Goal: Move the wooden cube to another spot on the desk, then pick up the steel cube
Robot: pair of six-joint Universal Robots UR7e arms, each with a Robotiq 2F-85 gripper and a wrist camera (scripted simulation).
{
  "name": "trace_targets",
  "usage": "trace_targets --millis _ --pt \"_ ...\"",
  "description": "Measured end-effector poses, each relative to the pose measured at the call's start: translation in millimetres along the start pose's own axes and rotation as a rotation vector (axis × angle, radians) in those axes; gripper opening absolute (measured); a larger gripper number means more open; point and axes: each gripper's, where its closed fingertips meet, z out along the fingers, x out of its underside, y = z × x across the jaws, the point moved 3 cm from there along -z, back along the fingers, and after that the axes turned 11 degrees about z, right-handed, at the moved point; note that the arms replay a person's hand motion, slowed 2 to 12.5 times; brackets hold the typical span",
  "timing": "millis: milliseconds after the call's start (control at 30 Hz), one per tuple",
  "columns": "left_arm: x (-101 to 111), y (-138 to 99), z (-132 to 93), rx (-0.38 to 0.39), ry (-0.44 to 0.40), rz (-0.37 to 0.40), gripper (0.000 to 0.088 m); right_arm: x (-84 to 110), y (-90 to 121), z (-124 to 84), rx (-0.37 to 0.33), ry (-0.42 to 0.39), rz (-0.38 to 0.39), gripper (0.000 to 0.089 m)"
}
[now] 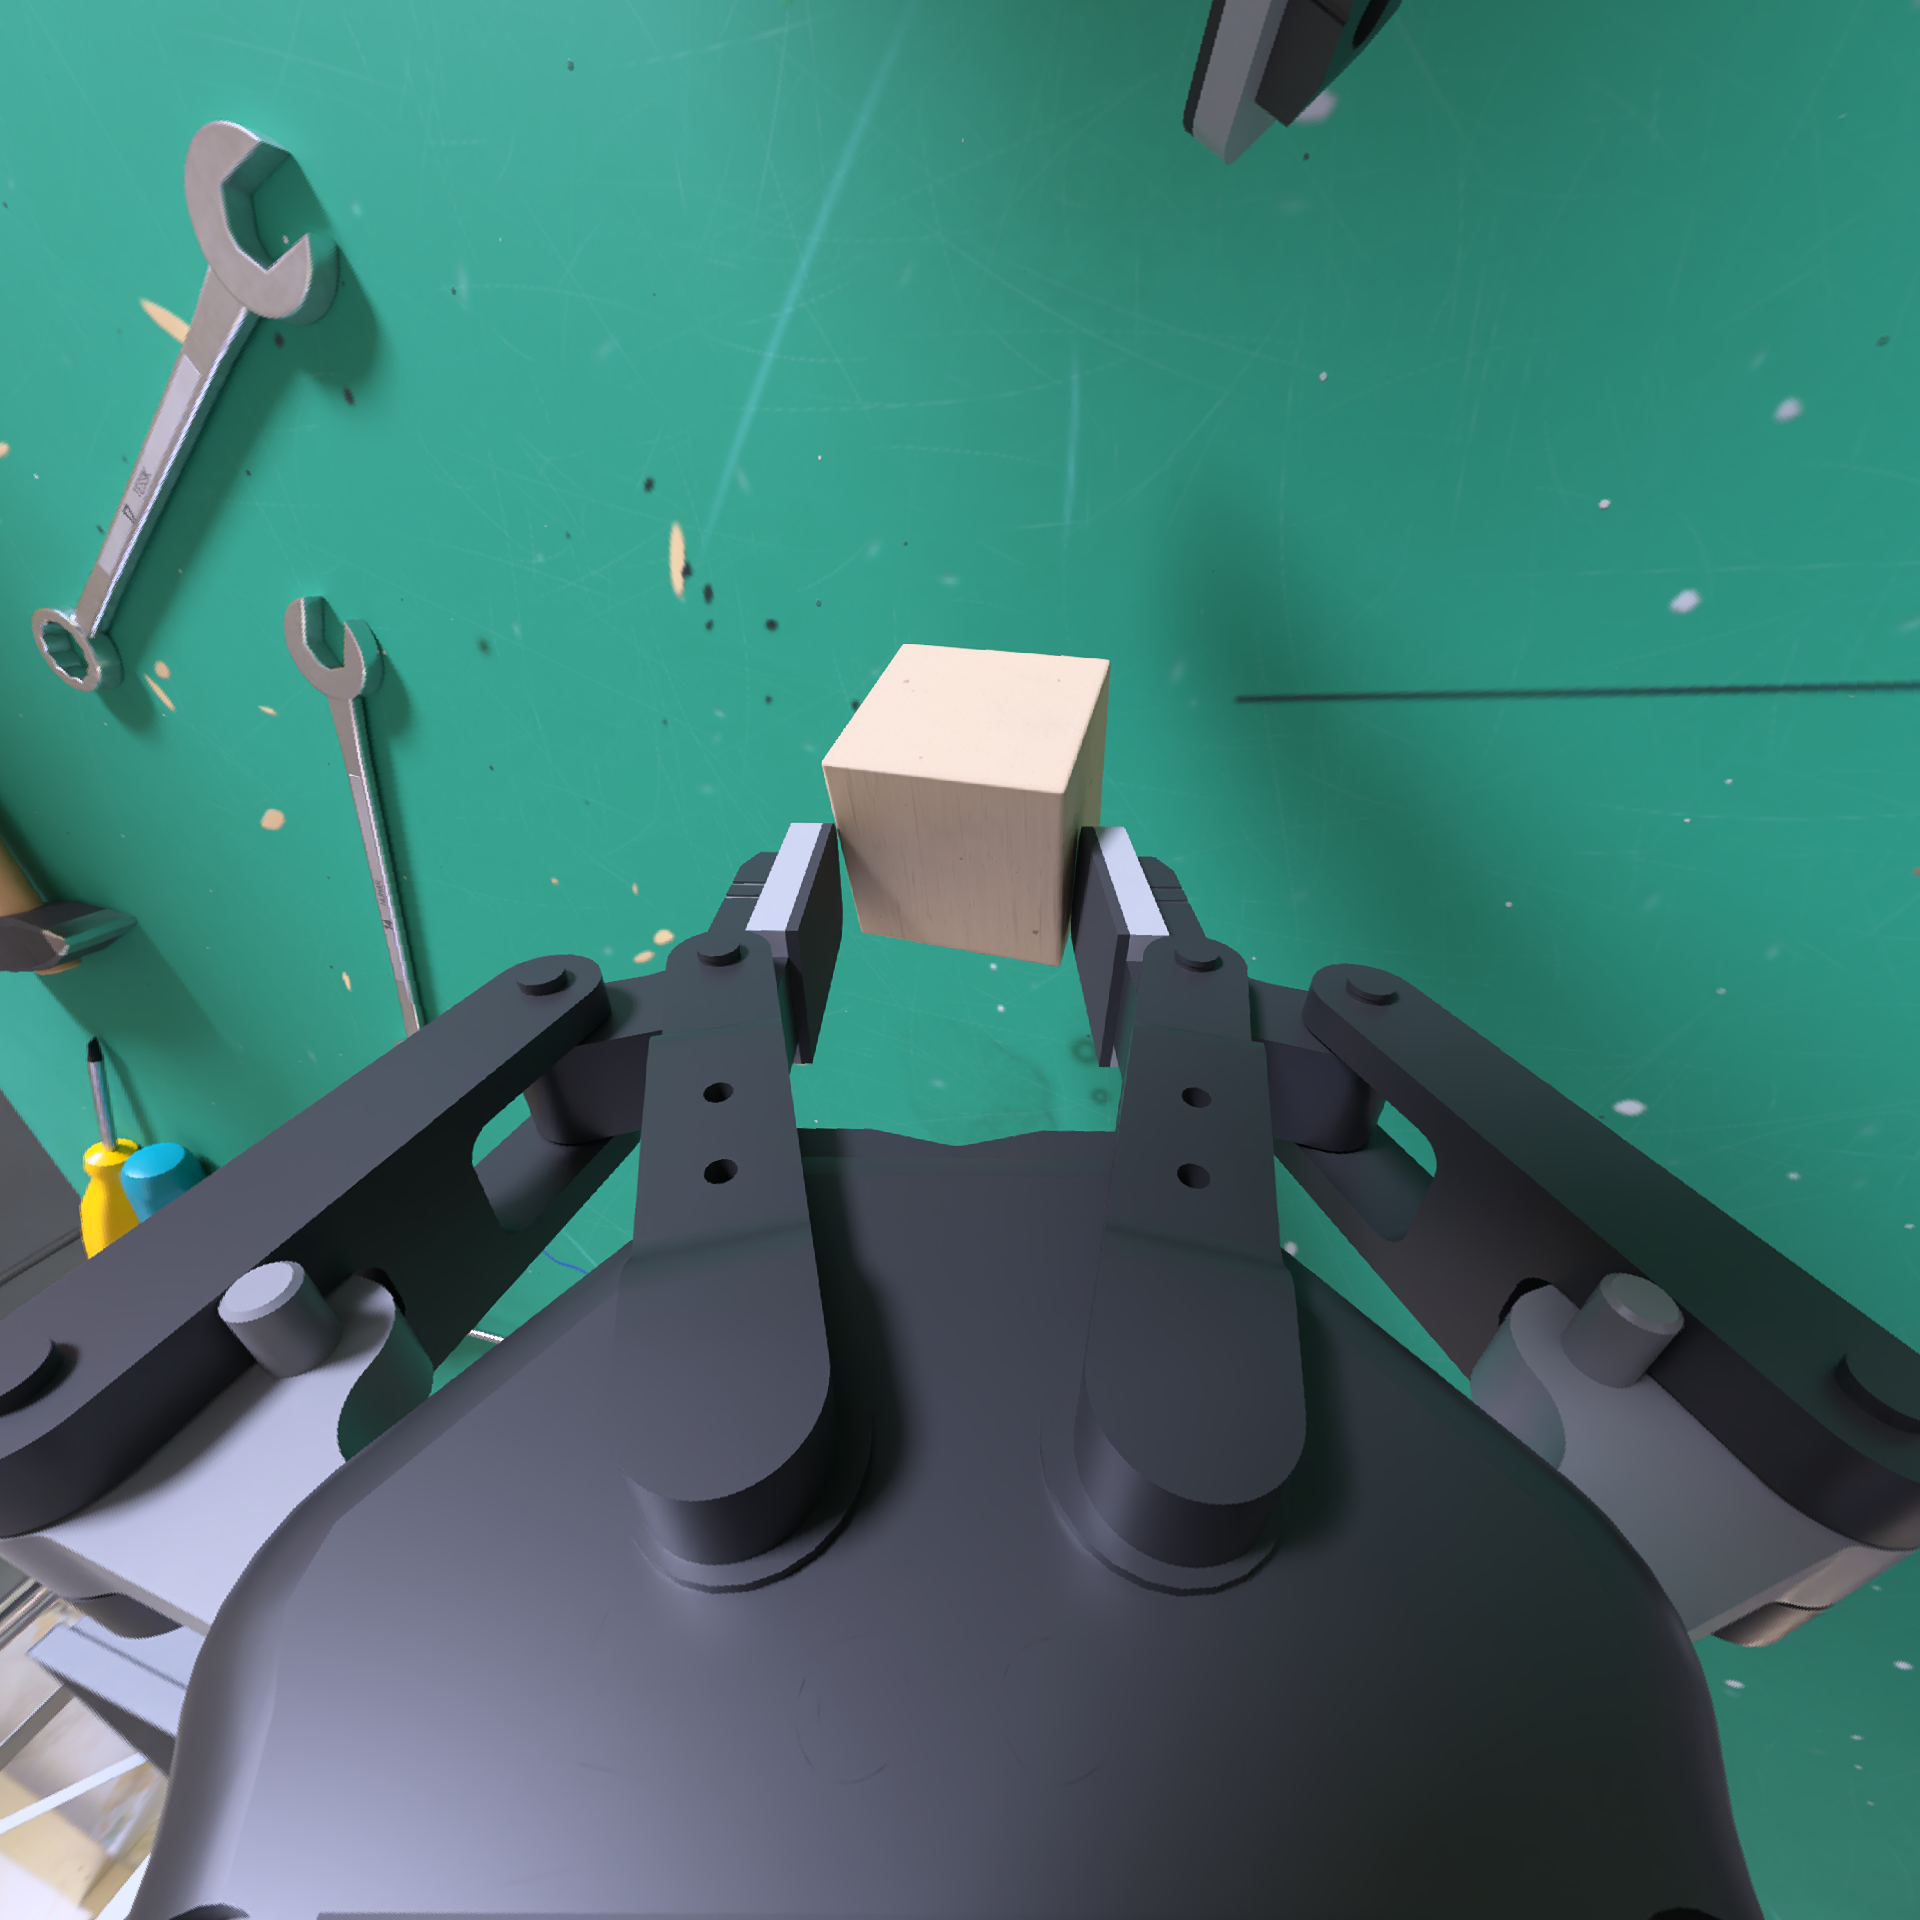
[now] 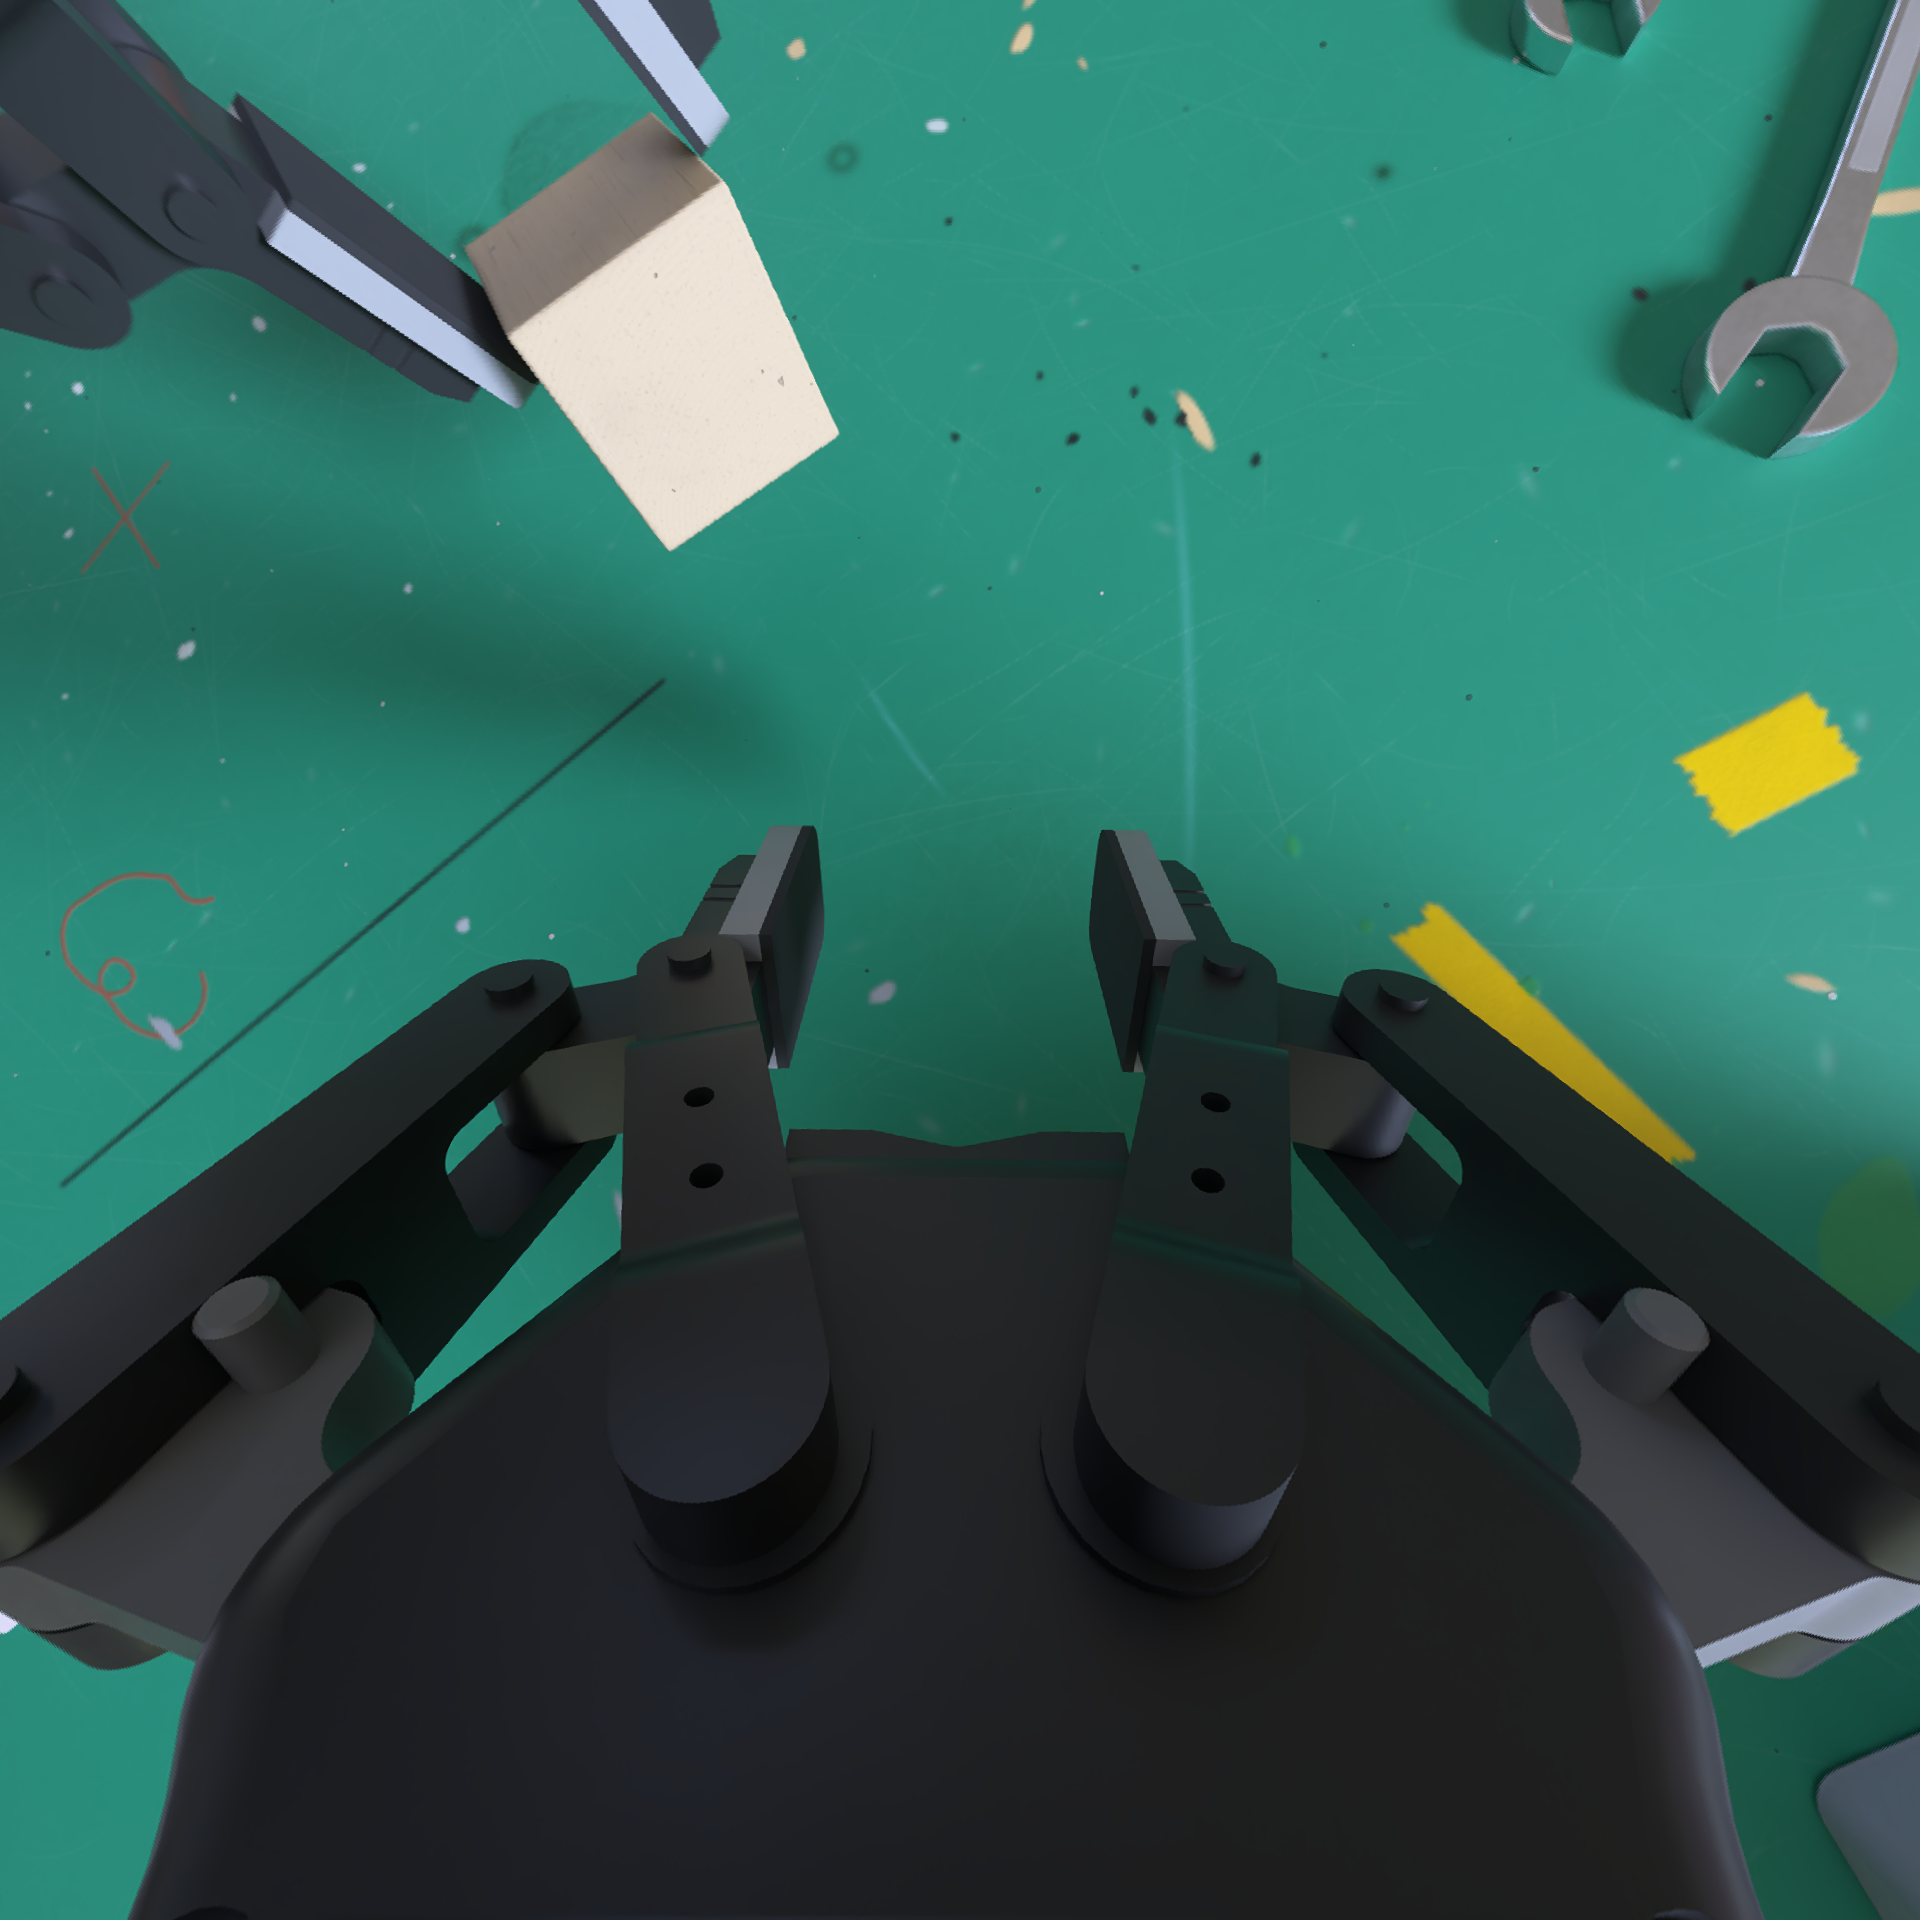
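Observation:
The pale wooden cube (image 1: 966, 810) sits between the pads of my left gripper (image 1: 956, 831), which is shut on its two sides. The right wrist view shows the same cube (image 2: 665, 343) at the upper left, tilted and held in the left gripper (image 2: 608, 260) over the green mat (image 2: 1039, 623), with a shadow below it. My right gripper (image 2: 956, 842) is open and empty above bare mat; one of its fingers (image 1: 1268, 83) shows at the top of the left wrist view. A grey rounded corner (image 2: 1875, 1829) at the lower right edge may be the steel cube.
Two wrenches (image 1: 208, 343) (image 1: 353, 790), a hammer head (image 1: 62, 930) and yellow and blue screwdriver handles (image 1: 130, 1195) lie left of the left gripper. A wrench (image 2: 1808, 312) and yellow tape strips (image 2: 1766, 764) (image 2: 1538, 1029) lie right of the right gripper.

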Motion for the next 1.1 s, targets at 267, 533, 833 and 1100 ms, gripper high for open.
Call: trace_targets --millis 267,533,833,1100 --pt "-10.0 -8.0 18.1 0.052 0.073 0.046 0.0406 1.7 -1.2 1.6 -0.001 0.010 0.006 0.0469" --pt "-9.2 -15.0 34.0 0.097 0.171 0.081 0.0403 3.1 -2.3 2.7 -0.005 0.018 0.012 0.0469" --pt "-11.8 -13.8 40.3 0.096 0.196 0.086 0.0408 3.7 -2.0 3.4 -0.013 0.021 0.015 0.0470" --pt "-14.7 -10.8 38.8 0.078 0.161 0.058 0.0546 3.7 -2.9 2.6 -0.012 0.019 0.018 0.0469"
